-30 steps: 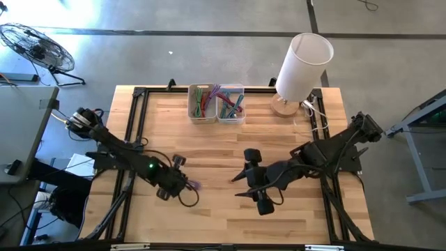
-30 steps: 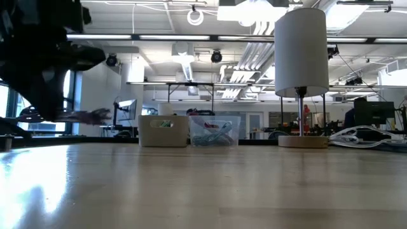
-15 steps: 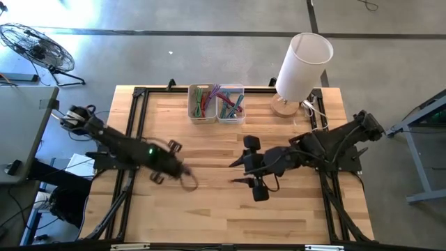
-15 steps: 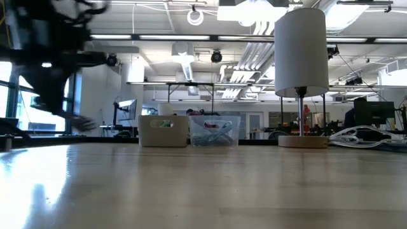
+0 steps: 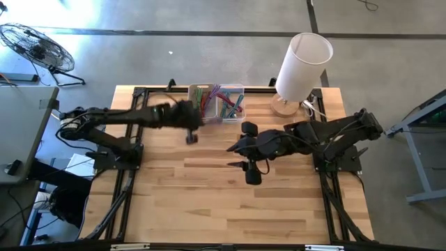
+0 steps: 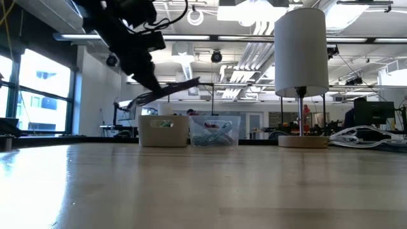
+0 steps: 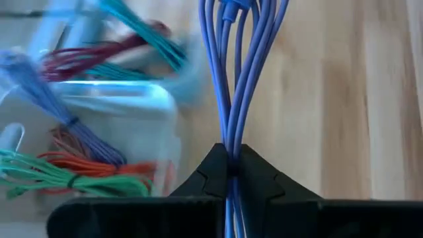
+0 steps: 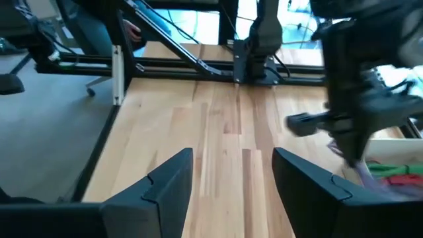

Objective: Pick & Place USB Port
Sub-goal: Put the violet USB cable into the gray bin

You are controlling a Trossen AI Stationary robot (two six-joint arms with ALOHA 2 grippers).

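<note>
The left gripper hung above the table's far edge, beside the tan bin and the clear bin of coloured cables, its fingers pinched on a looped purple USB cable that dangled from them. To the right, the right gripper hovered over mid-table with fingers spread and empty. A white lamp stood at the far right corner.
</note>
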